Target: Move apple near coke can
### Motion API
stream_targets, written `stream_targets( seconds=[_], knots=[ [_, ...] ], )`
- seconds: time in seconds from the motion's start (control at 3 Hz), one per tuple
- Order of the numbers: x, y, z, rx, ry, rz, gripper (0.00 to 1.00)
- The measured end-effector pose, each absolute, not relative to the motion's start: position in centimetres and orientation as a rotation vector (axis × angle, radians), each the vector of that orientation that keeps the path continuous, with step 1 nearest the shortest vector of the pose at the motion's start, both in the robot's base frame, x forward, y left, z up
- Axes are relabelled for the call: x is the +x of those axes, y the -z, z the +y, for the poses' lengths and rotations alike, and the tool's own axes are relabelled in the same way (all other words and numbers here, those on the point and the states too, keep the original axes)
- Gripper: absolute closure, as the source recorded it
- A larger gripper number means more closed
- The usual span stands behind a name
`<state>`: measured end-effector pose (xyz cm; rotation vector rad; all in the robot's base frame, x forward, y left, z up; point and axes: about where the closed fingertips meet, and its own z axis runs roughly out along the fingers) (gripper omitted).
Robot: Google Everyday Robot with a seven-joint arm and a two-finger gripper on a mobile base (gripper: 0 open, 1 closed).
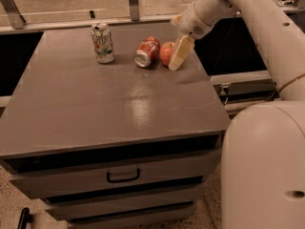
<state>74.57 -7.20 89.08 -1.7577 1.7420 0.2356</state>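
Note:
The red-orange apple rests on the grey cabinet top near its back right. It sits right beside the coke can, a red can lying on its side with its silver end toward me. My gripper hangs just right of the apple and is open. One cream finger slants down along the apple's right side, and nothing is held between the fingers.
A white and green soda can stands upright at the back left of the top. The cabinet has a drawer with a dark handle in front. My white arm and base fill the right side.

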Motion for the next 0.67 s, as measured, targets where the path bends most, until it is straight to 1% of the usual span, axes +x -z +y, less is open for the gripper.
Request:
stream_targets(
  seconds=[0.33, 0.67],
  knots=[
    [73.16, -94.03, -8.66, -1.809, -0.103, 1.715, 0.0],
    [73.17, -94.02, -8.65, -1.809, -0.103, 1.715, 0.0]
  ],
)
